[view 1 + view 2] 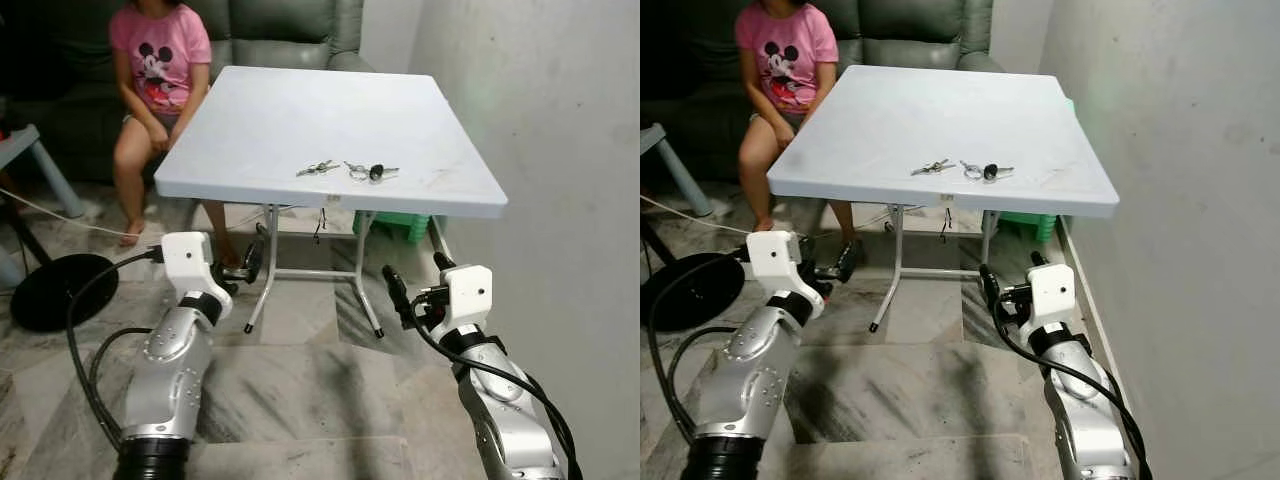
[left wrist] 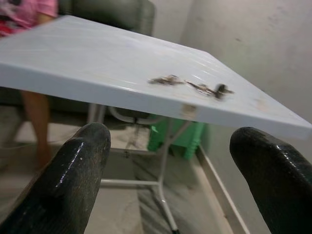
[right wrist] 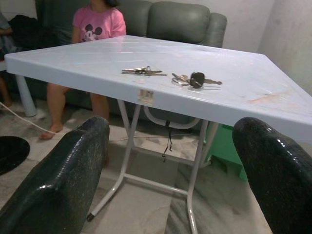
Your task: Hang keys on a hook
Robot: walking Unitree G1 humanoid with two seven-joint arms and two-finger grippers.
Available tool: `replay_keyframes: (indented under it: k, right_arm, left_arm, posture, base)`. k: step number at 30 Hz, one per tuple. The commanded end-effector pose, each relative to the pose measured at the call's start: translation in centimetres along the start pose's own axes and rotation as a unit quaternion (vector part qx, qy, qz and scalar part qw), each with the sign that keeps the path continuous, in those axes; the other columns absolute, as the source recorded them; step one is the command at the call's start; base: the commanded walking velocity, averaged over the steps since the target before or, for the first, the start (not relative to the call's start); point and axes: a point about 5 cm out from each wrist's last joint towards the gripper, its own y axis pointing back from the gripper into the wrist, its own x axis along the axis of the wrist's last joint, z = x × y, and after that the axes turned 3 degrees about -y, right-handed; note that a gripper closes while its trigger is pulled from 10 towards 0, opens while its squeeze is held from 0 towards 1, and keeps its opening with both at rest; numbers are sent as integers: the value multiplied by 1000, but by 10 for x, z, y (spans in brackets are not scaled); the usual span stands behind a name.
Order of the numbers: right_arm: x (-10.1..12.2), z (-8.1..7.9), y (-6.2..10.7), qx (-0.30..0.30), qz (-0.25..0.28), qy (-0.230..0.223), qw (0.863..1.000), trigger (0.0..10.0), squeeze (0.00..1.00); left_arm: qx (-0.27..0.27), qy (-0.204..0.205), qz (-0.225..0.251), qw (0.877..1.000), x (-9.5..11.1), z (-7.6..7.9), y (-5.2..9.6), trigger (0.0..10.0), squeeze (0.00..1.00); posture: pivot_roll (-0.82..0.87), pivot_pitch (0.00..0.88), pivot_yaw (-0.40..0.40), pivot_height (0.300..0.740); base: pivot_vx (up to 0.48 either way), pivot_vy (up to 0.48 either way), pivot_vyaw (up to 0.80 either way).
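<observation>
Left eye view is showing both arms raised in front of a white folding table (image 1: 260, 130), with the left gripper (image 1: 250, 262) and the right gripper (image 1: 418, 285) hovering below and short of its near edge, each with its fingers spread apart and holding nothing. Two bunches are lying on the tabletop beyond and above the grippers: plain keys (image 1: 318, 168) ahead between the two grippers, and keys with a black fob (image 1: 371, 172) just beside them, nearer the right gripper's line. A person in a pink shirt (image 1: 160, 50) is sitting on a grey sofa (image 1: 290, 25) past the table's far left corner, well apart from both grippers.
</observation>
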Motion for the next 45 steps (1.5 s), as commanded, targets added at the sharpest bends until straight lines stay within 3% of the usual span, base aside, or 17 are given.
replay_keyframes:
  k: [1,36,45]
  right_arm:
    - [6,0,-1,2,9,1,1000,10000,0]
    - [8,0,-3,-1,13,-1,1000,10000,0]
    - [8,1,-2,-2,12,-2,1000,10000,0]
  left_arm:
    - [6,-5,0,1000,0,-2,1,10000,0]
    - [3,2,0,1000,2,0,-1,10000,0]
    - [5,6,0,1000,2,0,-2,10000,0]
  posture:
    - [-3,0,-39,740]
    - [-6,24,-26,740]
    - [-6,31,-28,740]
  base:
    - [0,0,0]
    - [237,0,0]
    - [0,335,0]
